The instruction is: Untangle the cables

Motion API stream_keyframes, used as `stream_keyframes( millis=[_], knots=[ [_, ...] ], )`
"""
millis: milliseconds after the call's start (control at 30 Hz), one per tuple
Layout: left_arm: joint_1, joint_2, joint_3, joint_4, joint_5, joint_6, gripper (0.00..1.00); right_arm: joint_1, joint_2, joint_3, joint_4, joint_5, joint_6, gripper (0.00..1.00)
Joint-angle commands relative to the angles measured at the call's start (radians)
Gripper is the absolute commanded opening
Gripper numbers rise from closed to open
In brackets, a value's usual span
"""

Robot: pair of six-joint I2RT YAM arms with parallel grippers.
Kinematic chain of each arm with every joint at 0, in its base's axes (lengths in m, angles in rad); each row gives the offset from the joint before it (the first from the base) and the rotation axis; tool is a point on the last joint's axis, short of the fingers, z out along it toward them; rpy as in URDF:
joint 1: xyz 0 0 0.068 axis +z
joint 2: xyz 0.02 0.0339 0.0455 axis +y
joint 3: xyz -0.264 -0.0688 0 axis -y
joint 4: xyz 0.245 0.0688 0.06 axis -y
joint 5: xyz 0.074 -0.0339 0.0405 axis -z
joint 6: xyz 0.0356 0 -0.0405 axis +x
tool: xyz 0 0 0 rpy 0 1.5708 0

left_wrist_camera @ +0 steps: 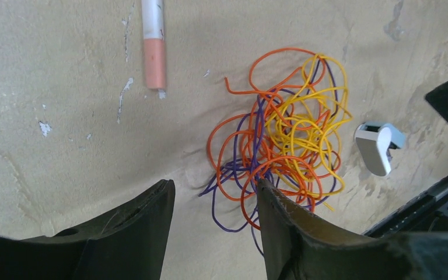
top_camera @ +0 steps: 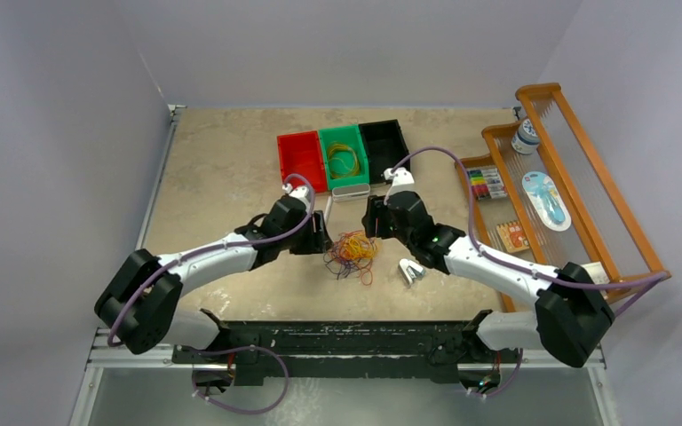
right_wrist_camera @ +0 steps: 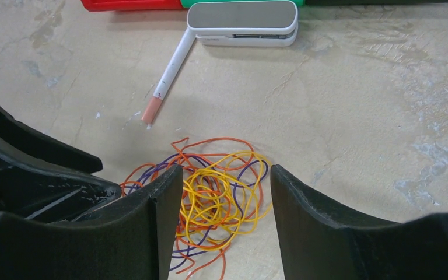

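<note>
The cables (top_camera: 352,252) lie as one tangle of orange, yellow and purple loops on the table between both arms. My left gripper (top_camera: 320,236) stands at the tangle's left side. In the left wrist view it is open (left_wrist_camera: 214,186), with outer purple and orange loops of the cables (left_wrist_camera: 286,140) between its fingers and its right fingertip over the tangle's edge. My right gripper (top_camera: 371,218) is at the tangle's far right. It is open (right_wrist_camera: 226,170) well above the cables (right_wrist_camera: 219,195), the yellow loops seen between its fingers. Neither holds a strand.
Red (top_camera: 300,161), green (top_camera: 344,133) and black (top_camera: 384,140) bins stand behind; the green one holds a yellow coil. A white stapler (right_wrist_camera: 242,22) and a white pen (right_wrist_camera: 169,73) lie near. A small white clip (left_wrist_camera: 378,146) sits right of the tangle. A wooden rack (top_camera: 537,90) stands far right.
</note>
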Motion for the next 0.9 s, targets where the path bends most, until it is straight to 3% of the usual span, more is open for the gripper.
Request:
stream_keyframes(
  millis=[0,367,767,867],
  knots=[
    [-0.007,0.045,0.037,0.035,0.015,0.022,0.51,-0.005,0.011,0.04,0.041,-0.008,0.016,0.59],
    [-0.023,0.129,0.078,0.071,0.043,0.019,0.31,-0.004,0.033,0.056,0.036,-0.024,-0.013,0.56],
    [-0.023,0.11,0.177,-0.068,-0.014,0.091,0.0,-0.005,0.032,0.053,0.044,-0.016,-0.013,0.55],
    [-0.024,0.095,0.185,-0.085,-0.014,0.095,0.0,-0.005,0.031,0.052,0.049,-0.018,-0.011,0.55]
  ],
)
